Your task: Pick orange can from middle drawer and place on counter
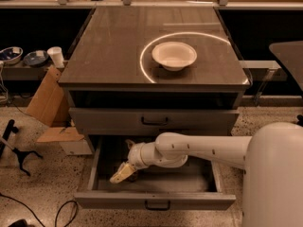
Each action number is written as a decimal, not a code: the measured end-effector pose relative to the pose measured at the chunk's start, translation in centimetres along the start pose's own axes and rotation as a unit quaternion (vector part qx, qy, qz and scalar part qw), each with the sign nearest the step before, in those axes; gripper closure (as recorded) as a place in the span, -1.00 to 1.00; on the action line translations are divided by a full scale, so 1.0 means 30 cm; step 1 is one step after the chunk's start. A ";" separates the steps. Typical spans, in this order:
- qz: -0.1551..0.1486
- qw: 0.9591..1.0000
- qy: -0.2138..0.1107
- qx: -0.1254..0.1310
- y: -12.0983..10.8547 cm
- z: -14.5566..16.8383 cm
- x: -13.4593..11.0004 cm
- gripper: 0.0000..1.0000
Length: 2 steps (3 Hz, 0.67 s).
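- Drawer [199, 201]: pulled open at the bottom of the cabinet, with its grey inside exposed. The opening step needs no further work.
- Gripper [122, 173]: down inside the drawer, in its left-front part and low over the floor. The arm [203, 148] reaches in over the drawer's right side.
- Gripper state: fully open. It does not have hold of anything.
- Can: not visible in the drawer or above it. As a judgement, it probably lies in the drawer's left part, hidden by the gripper and wrist.
- Counter [104, 56]: directly above the drawer. It carries a white bowl [174, 55] inside a ring of reflected light. No can stands on it.
- Progress, as a judgement: early to middle. The reach into the drawer is made, but the grasp is not made and placement is not done.
- Remaining steps:
  - Secure the can and lift it clear of the drawer's walls.
  - Carry it up past the closed drawer [154, 121] just above.
  - Set it upright on a bare part of the counter and release it.
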<state>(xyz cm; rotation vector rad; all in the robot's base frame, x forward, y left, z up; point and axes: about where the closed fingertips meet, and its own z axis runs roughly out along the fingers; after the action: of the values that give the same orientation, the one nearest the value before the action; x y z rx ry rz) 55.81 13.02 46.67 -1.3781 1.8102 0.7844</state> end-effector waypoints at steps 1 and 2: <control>0.017 0.999 0.028 0.012 -0.020 0.008 0.034 -1.00; 0.028 0.999 0.041 0.020 -0.040 0.004 0.066 -1.00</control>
<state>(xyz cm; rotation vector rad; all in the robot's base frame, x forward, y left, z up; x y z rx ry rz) 56.66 11.79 44.91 -1.3581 1.9245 0.7260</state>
